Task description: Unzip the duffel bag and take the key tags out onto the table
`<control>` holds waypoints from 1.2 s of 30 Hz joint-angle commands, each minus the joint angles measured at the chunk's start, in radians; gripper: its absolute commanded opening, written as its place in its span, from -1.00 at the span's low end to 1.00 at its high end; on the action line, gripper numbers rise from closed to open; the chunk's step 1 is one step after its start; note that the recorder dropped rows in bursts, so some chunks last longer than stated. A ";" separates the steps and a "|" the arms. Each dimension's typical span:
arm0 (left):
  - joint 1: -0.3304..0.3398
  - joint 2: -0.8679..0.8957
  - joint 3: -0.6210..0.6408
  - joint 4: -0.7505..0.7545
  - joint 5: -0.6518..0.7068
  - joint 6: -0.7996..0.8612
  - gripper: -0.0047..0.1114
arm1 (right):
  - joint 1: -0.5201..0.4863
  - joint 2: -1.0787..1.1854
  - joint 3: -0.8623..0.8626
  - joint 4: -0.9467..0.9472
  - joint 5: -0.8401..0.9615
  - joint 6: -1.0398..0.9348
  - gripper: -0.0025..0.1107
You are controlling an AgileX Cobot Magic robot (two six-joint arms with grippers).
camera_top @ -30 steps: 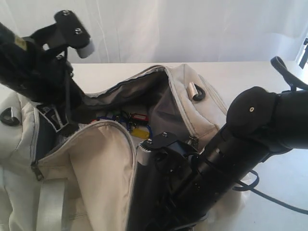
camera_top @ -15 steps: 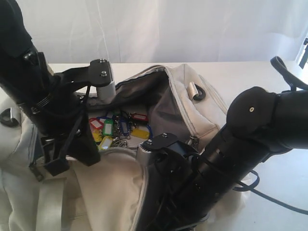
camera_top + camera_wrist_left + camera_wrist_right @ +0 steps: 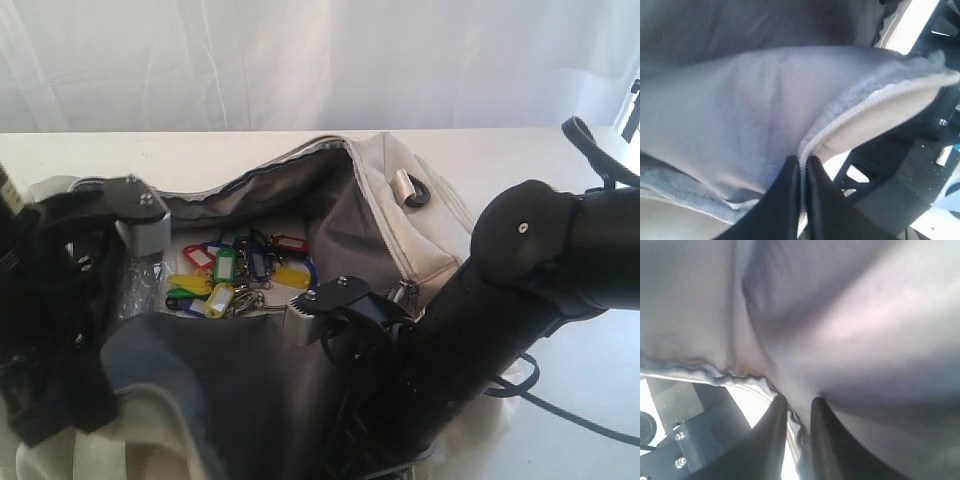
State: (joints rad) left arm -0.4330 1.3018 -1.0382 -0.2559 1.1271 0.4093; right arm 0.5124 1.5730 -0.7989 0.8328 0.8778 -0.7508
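Two arms, one bag, zero free hands, and that's the prob right now. Counter (image 3: 200,145) is wide and white. The duffel bag (image 3: 430,235) sprawls over its middle and runs down toward the near edge, unzipped, mouth gaping.

Left fingers (image 3: 785,200) are pinched tight on the zip-edged flap on the left-edge side. Right fingers (image 3: 771,440) are clamped on a fold of dark lining and seam on the right-edge side, w/ barely a gap between them. Both are holding cloth, nothing else.

Key tags (image 3: 235,275) sit inside on the bag's pale floor, toward the counter's far edge. It's a loose heap of red, blue, green and yellow on rings. Not out yet.

What can go wrong, as I read it:
- One side has to let go to reach in. Soft flap, no frame, so it prob flops back over the tags and hides them.
- Thin fabric in a narrow pinch may slip if either arm pulls wider, and the mouth collapses.
- Pull too hard and the whole bag drags toward a counter edge instead of opening.
- The tags are a tangle, so a pinch on one tag may lift only part of the bunch. A ring could also snag the zip teeth on the way out and drop back in.
- The right arm (image 3: 540,260) crowds the opening, so approach room is tight.
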 commanded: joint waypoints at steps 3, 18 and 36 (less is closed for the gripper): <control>0.001 -0.102 0.172 0.066 0.094 -0.153 -0.92 | 0.003 -0.002 -0.006 0.000 -0.004 -0.007 -0.66; 0.001 -0.138 0.262 0.105 0.094 -0.194 0.27 | 0.003 -0.002 -0.006 0.000 -0.036 -0.007 -0.66; 0.001 -0.204 0.119 -0.076 -0.288 0.037 0.16 | 0.003 -0.063 -0.114 -0.002 0.153 -0.009 -0.66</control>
State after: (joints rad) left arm -0.4330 1.1013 -0.9766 -0.2509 0.9858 0.3389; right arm 0.5124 1.5435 -0.8726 0.8263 0.9849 -0.7508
